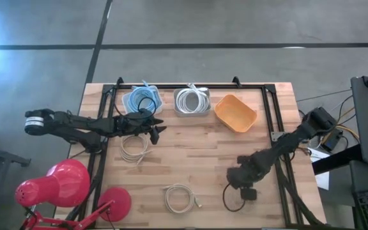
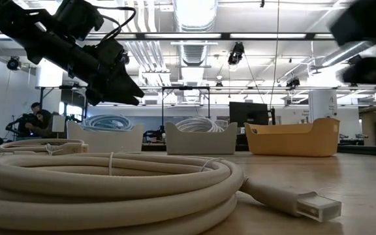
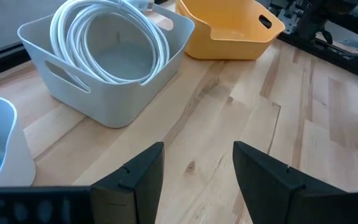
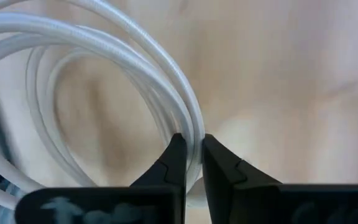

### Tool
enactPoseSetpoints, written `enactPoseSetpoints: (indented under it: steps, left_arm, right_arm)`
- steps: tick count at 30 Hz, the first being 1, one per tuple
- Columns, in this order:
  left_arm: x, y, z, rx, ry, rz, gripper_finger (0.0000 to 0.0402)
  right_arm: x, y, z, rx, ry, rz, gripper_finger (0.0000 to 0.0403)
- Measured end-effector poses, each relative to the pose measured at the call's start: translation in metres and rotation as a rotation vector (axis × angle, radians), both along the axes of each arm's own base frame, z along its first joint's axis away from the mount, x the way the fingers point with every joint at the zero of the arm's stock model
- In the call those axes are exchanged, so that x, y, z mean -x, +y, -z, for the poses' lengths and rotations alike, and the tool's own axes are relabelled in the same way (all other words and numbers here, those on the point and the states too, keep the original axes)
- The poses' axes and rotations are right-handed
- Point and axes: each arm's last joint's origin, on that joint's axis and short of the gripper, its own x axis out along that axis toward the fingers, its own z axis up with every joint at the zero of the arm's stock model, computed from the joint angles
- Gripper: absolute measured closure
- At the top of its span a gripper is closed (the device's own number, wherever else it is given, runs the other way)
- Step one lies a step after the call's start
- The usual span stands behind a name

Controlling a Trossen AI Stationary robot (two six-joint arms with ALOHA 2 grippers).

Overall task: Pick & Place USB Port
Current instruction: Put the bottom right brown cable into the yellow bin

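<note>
My right gripper (image 1: 239, 185) is near the table's near right part, shut on a thin coiled cable (image 1: 234, 199), whose loops fill the right wrist view (image 4: 104, 74). My left gripper (image 1: 161, 126) is open above the table beside the bin of blue cable (image 1: 142, 100), and holds nothing (image 3: 197, 149). In the low view it hangs high at the left (image 2: 119, 81). A cream cable coil (image 1: 135, 147) lies flat on the wood just below it. Another pale coil (image 1: 181, 197) lies near the near edge, and its USB plug (image 2: 318, 205) rests on the table. My right gripper pinches a few strands of the coiled cable's loop (image 4: 194, 124) between its two fingers (image 4: 173, 165). The fingers lie across the strands. The rest of the coil curves away from the fingers over the wood; whether it is lifted clear I cannot tell.
Along the far edge stand a grey bin with white cable (image 1: 191, 101) and a yellow bin (image 1: 235, 113) with nothing in it. A black frame (image 1: 190, 85) runs round the table. A red lamp (image 1: 66, 185) sits at the near left corner. Bare wood lies in the middle.
</note>
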Motion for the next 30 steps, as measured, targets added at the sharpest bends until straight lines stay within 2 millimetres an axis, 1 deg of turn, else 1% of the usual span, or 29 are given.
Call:
enactPoseSetpoints:
  steps: [3,8,11,14,16,18,22,26,30]
  left_arm:
    - [0.0,0.0,0.0,-0.016,0.006,0.0,0.0206]
    - [0.0,0.0,0.0,-0.025,0.008,0.0,0.0207]
    - [0.0,0.0,0.0,-0.032,0.009,0.003,0.0206]
    - [0.0,0.0,0.0,-0.037,0.011,0.006,0.0206]
    - [0.0,0.0,0.0,-0.037,0.011,0.006,0.0206]
    - [0.0,0.0,0.0,-0.037,0.011,0.006,0.0206]
    - [0.0,0.0,0.0,-0.037,0.011,0.006,0.0206]
    - [0.0,0.0,0.0,-0.036,0.011,0.007,0.0206]
    - [0.0,0.0,0.0,-0.035,0.01,0.009,0.0206]
  right_arm:
    - [-0.001,-0.013,-0.022,0.159,-0.201,0.035,0.0381]
    - [0.004,-0.042,-0.056,0.468,-0.507,0.191,0.0377]
    - [0.009,-0.058,-0.071,0.656,-0.627,0.243,0.0372]
    - [0.013,-0.075,-0.086,0.879,-0.706,0.291,0.0371]
    - [0.015,-0.088,-0.093,1.019,-0.724,0.335,0.0371]
    - [0.017,-0.102,-0.099,1.105,-0.715,0.394,0.0371]
    - [0.02,-0.133,-0.102,1.125,-0.667,0.55,0.037]
    - [0.022,-0.163,-0.092,1.083,-0.585,0.705,0.0369]
    - [0.025,-0.188,-0.074,1.04,-0.463,0.782,0.0369]
